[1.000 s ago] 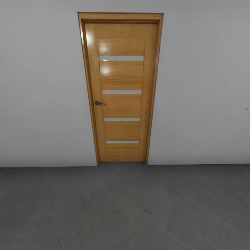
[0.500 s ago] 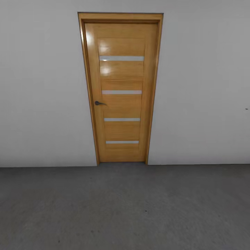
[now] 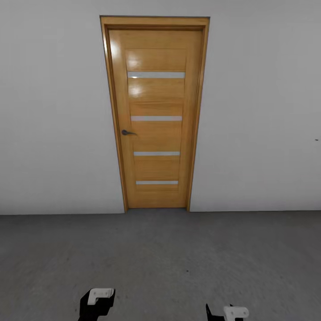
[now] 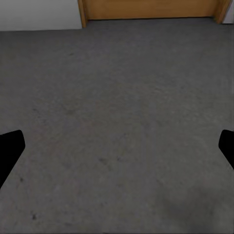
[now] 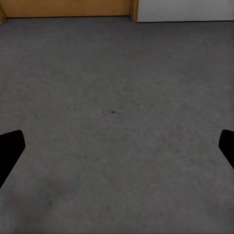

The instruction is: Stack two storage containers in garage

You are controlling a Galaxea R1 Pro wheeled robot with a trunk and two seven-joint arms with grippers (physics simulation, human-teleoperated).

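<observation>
Both hands, left hand (image 4: 117, 146) and right hand (image 5: 117, 146), spread and empty; door (image 3: 156, 118) closed, so driving on risks hitting it.

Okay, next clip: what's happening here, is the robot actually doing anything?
Nothing is being handled. The robot faces a closed orange-wood door with frosted strips in a plain grey-white wall, standing on dark grey concrete floor. The left tool and right tool both hang open over bare floor, fingers spread wide and holding nothing. In the head view, both arms' ends peek in at the bottom edge.
</observation>
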